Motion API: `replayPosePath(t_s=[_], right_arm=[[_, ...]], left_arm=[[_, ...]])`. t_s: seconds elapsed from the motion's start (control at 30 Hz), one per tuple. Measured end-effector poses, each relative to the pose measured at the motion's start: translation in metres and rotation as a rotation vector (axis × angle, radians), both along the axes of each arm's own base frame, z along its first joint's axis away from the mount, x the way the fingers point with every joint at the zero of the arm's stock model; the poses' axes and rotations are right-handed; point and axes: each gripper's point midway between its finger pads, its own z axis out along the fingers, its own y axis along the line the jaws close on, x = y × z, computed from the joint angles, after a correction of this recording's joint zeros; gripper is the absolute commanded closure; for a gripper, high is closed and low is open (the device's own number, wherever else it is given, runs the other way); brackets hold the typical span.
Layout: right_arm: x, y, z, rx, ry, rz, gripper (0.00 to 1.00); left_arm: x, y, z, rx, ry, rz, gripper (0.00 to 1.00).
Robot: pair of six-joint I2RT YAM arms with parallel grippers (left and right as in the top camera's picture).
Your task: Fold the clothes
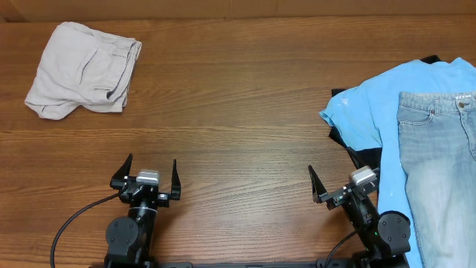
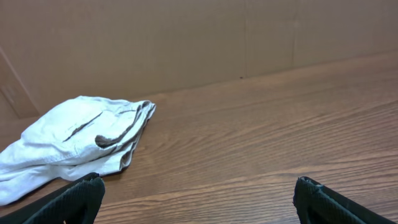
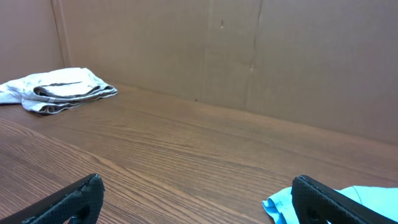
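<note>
Both hands sit at the near edge of the brown wood-grain desk, and neither is holding anything. My left hand has its two black fingers spread wide apart with only bare wood between them. Its wrist camera shows the same thing, with one dark fingertip in each lower corner of the view. My right hand is also spread open; in the overhead view its outer side reaches the edge of the pile of clothes, though I cannot tell whether it touches the cloth.

The folded beige cotton trousers lie in a loose bundle at the far left of the desk, well apart from both hands. From the left wrist they are ahead and to the left. From the right wrist they look small, close to the plain brown cardboard wall.

The other clothes are stacked at the right edge. The light-wash blue denim jeans lie on top, flat, with the waistband toward the far side, and they run off the frame. Under them spreads the sky-blue T-shirt, with one sleeve pointing toward the middle of the desk. A corner of it shows beside my right fingers. A black garment peeks out beneath the shirt near the right hand.

A black cable loops off the left arm's base.
</note>
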Motion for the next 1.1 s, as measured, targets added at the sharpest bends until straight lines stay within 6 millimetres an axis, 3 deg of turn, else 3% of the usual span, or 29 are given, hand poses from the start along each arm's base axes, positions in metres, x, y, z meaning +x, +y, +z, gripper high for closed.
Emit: replayPosePath(t_s=[0.87,0.97,1.1], right_arm=[[0.000,0.001,0.003,0.002,-0.012,0.007,0.00],[-0.001,0.001,0.010,0.012,-0.039,0.007,0.00],[-0.001,0.001,0.020,0.067,-0.054,0.009,0.00]], left_arm=[[0.000,-0.004,0.000,-0.017,0.003,-0.022,0.00],[-0.001,-0.010,0.006,-0.056,-0.021,-0.053,0.00],[-0.002,-0.019,0.031,-0.098,-0.112,-0.112,0.00]])
